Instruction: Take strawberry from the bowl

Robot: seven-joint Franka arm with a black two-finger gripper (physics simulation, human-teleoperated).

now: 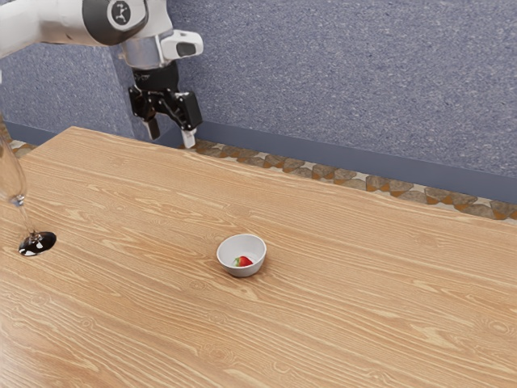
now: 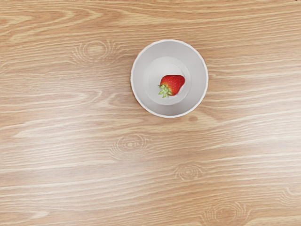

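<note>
We see the strawberry inside the white bowl, lying on its side on the bowl's floor, slightly off the middle. Its green leafy cap points toward the exterior view's left, and its red body rests just beside that cap. Around and under the bowl we have the wooden table, its grain dotted with knots. Well apart from the bowl, toward the exterior view's left, we find a clear stemmed glass on a dark, shiny foot. Up above the bowl's level and well apart from it, toward the exterior view's upper left, we hold our black gripper with its fingers pointing down and standing wide apart. Our white arm reaches in from farther to that same side of the bowl. Beyond the bowl and the table's far edge, we make out a strip of brown stones, then a blue-grey baseboard and the speckled wall behind it all.
</note>
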